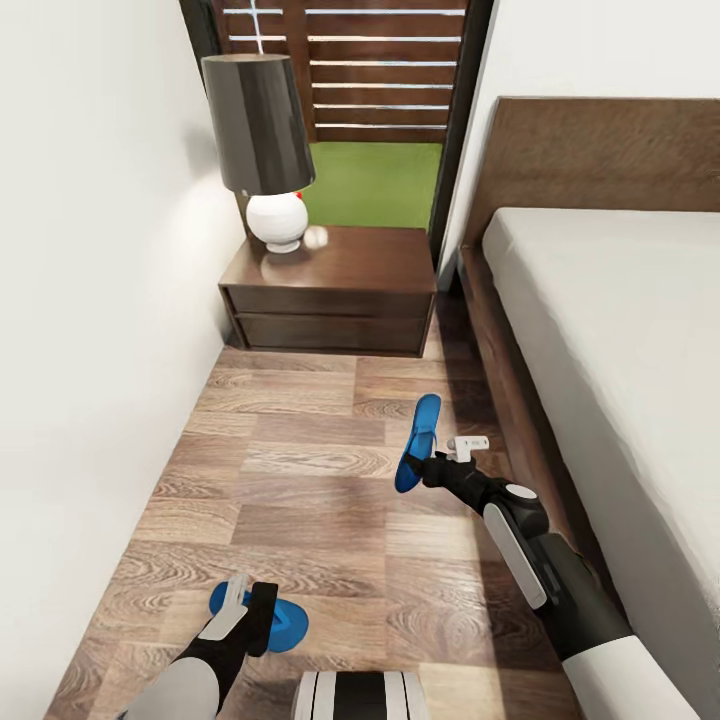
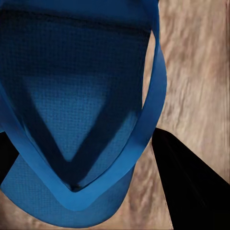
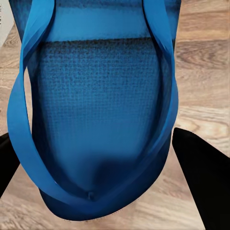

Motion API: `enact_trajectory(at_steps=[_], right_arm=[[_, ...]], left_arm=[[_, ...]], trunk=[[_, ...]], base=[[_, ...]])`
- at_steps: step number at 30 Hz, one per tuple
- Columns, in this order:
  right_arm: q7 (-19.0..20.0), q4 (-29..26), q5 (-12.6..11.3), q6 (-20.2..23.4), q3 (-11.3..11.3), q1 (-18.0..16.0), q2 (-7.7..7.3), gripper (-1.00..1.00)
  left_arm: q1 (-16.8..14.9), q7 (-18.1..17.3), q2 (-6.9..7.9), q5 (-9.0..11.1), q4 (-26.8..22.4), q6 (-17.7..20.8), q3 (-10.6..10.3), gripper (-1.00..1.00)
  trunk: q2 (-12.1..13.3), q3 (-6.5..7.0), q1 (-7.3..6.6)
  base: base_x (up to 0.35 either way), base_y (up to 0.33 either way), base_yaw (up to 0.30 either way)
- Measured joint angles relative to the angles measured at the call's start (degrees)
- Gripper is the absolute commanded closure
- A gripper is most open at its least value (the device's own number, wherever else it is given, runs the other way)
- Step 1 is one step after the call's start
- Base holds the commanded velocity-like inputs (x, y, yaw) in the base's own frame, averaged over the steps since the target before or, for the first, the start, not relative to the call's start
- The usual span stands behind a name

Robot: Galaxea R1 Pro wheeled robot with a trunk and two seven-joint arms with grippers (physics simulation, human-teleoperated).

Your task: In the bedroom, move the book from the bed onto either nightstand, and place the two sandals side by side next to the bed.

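Two bright blue sandals are held over the wood floor beside the bed (image 1: pixel 620 320). One sandal (image 1: pixel 416 442) (image 3: pixel 100 110) is held top side up in front of the bed frame, and my right gripper (image 1: pixel 428 467) is shut on its near end. The other sandal (image 1: pixel 280 626) (image 2: pixel 81 96) lies flat, low at the near left, with my left gripper (image 1: pixel 250 606) shut on it. In each wrist view a dark finger (image 2: pixel 187 182) (image 3: pixel 201 167) flanks the sole. A nightstand (image 1: pixel 340 275) stands at the head of the aisle. The book is out of view.
A black-shaded lamp with a white base (image 1: pixel 262 130) and a small white ball (image 1: pixel 315 238) sit on the nightstand. A white wall (image 1: pixel 90 350) closes the left side and the dark bed frame (image 1: pixel 497 350) the right. The plank floor (image 1: pixel 300 470) runs between them.
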Motion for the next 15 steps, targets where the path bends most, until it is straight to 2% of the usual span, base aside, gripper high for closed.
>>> enact_trajectory(at_steps=[6, 15], right_arm=[[0.0, 0.0, 0.1, 0.0, 0.0, 0.0, 0.00, 1.00], [0.0, 0.1, 0.1, 0.3, 0.1, 0.0, -0.18, 1.00]], left_arm=[[0.0, 0.0, 0.00, 0.0, 0.0, 0.0, 0.0, 1.00], [0.0, -0.3, 0.00, 0.3, -0.2, -0.2, -0.1, 1.00]], trunk=[[0.1, 1.33, -0.15], [0.1, 1.34, -0.15]], base=[[0.000, 0.000, 0.000], [0.000, 0.000, 0.000]])
